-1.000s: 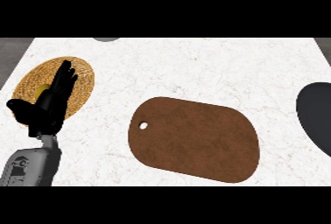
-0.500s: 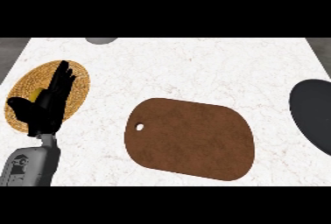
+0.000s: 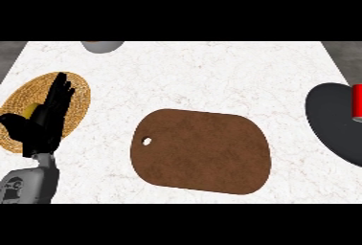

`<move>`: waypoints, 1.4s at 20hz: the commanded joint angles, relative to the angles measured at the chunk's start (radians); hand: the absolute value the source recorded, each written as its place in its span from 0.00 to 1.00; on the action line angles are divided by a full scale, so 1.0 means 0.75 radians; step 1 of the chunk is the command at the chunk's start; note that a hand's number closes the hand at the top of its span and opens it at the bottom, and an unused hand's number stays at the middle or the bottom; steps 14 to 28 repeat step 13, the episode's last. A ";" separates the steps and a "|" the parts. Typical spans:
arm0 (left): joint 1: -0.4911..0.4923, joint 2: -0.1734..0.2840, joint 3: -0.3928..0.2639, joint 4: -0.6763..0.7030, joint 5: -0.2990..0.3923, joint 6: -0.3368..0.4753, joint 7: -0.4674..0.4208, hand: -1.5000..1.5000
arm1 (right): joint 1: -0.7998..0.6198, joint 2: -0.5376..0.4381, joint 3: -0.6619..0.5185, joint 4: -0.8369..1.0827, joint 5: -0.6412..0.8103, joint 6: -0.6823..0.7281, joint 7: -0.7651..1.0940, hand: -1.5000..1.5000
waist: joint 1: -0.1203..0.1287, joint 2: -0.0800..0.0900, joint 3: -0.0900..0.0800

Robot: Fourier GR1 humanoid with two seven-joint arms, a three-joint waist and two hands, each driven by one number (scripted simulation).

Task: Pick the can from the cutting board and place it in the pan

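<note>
Already the can is held over the pan, far right of the open left robot hand (resting, fingers straight).

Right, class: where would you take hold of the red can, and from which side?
Round its side wall, probably coming from the view's right: the can looks upright over the pan, cut off by the picture's edge.

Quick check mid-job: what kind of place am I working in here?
Most likely a kitchen counter: a pale marbled worktop with a brown cutting board on it and a dark pan at the right edge, a red can held over it.
</note>
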 commanded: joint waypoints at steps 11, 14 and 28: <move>-0.057 -0.008 -0.005 0.032 -0.026 0.027 0.009 0.50 | 0.666 0.574 0.041 -1.232 -0.184 0.258 0.324 0.00 | 0.002 0.018 0.001; 0.009 -0.033 -0.029 -0.031 -0.007 0.002 -0.008 0.50 | 0.779 0.578 0.103 -1.353 -0.236 0.205 0.416 0.00 | 0.036 0.020 0.005; 0.009 -0.033 -0.029 -0.031 -0.007 0.002 -0.008 0.50 | 0.779 0.578 0.103 -1.353 -0.236 0.205 0.416 0.00 | 0.036 0.020 0.005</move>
